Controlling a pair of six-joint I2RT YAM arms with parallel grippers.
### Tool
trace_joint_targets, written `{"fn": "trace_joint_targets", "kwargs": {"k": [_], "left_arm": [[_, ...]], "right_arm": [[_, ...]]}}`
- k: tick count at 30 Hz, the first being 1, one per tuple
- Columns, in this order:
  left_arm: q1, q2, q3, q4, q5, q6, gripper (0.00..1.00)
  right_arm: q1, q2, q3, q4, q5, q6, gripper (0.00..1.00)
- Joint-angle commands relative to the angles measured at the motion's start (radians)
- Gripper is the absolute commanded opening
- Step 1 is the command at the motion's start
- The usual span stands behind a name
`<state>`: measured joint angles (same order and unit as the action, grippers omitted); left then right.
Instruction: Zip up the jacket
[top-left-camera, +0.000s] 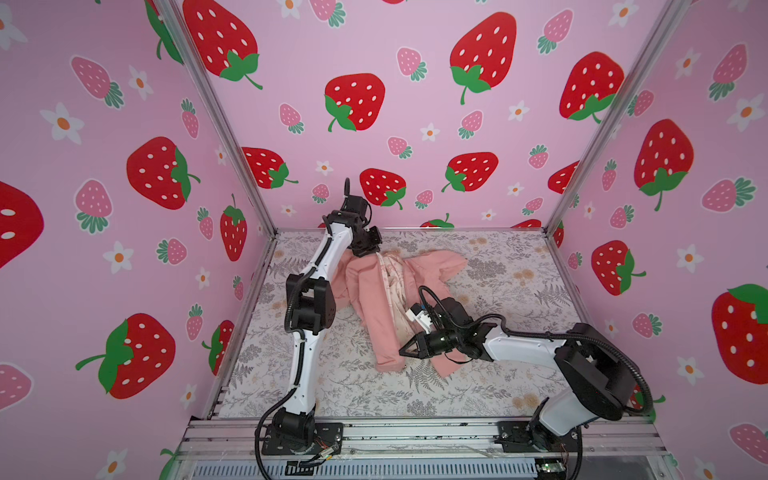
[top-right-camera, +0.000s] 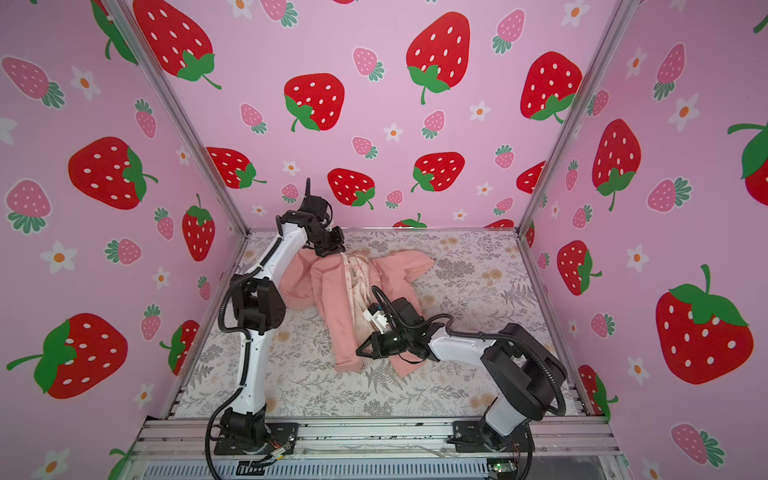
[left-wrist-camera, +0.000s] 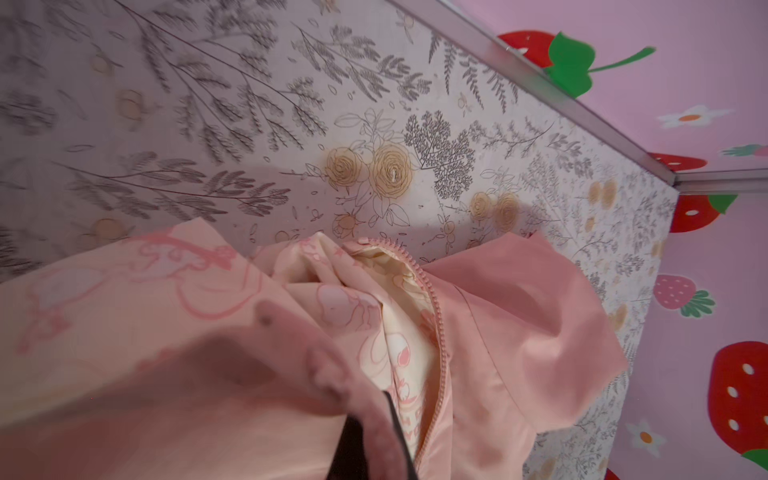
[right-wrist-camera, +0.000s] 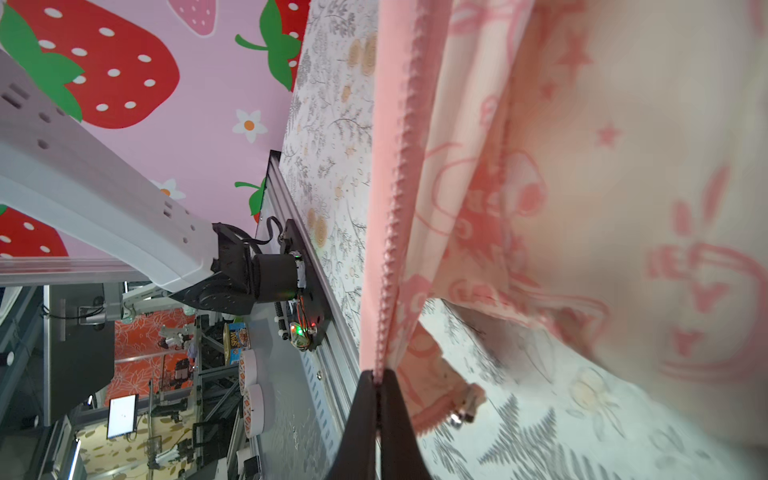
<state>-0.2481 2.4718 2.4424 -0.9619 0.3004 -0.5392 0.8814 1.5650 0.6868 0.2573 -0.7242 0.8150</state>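
Salmon jacket (top-left-camera: 374, 299), front open, on floral table (top-left-camera: 457, 399); zip line runs 12 to 6 o'clock. At the 12 end, left gripper (top-left-camera: 368, 250) pinches the collar cloth. At the 6 end, right gripper (right-wrist-camera: 377, 378) pinches the toothed hem edge. The zip pull (right-wrist-camera: 461, 410) is just beside it, so the right arm is nearer.

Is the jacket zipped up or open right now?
Open. The jacket has its front edges apart, cream lining shows between them, and the zip teeth are unjoined.

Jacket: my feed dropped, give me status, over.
Left gripper shut on the jacket, far end. Right gripper shut on its zip edge. Zip open, zip pull ungripped. Nothing blocking.
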Motion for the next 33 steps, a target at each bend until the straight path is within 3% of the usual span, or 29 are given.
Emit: {"fn": "trace_joint_targets", "kwargs": {"k": [1,5,9,12,13,17,21,27,30,33], "left_arm": [[-0.008,0.048,0.094,0.102,-0.092,-0.042,0.00],[-0.027,0.086,0.071,0.175,-0.108,-0.084,0.00],[-0.032,0.095,0.043,0.236,-0.096,-0.128,0.03],[-0.035,0.086,0.046,0.241,-0.087,-0.131,0.36],[-0.038,0.073,0.042,0.233,-0.093,-0.123,0.44],[-0.040,-0.031,-0.034,0.209,-0.116,-0.086,0.57],[-0.036,-0.226,-0.253,0.238,-0.141,-0.077,0.61],[-0.031,-0.524,-0.603,0.260,-0.188,-0.087,0.64],[-0.039,-0.700,-0.826,0.319,-0.169,-0.118,0.63],[-0.055,-0.903,-1.106,0.455,-0.050,-0.209,0.61]], "right_arm": [[-0.048,-0.028,-0.058,-0.025,-0.069,0.012,0.00],[-0.108,0.004,-0.055,-0.043,-0.022,0.006,0.00],[-0.120,0.045,0.049,-0.228,0.178,-0.055,0.00],[-0.120,0.061,0.100,-0.292,0.299,-0.060,0.02],[-0.120,0.068,0.114,-0.293,0.312,-0.066,0.10],[-0.119,0.092,0.157,-0.307,0.325,-0.081,0.31],[-0.119,0.090,0.180,-0.333,0.340,-0.112,0.46],[-0.113,0.004,0.144,-0.360,0.370,-0.156,0.54],[-0.098,-0.056,0.100,-0.351,0.356,-0.167,0.59],[-0.060,-0.109,0.041,-0.305,0.339,-0.154,0.63]]}}
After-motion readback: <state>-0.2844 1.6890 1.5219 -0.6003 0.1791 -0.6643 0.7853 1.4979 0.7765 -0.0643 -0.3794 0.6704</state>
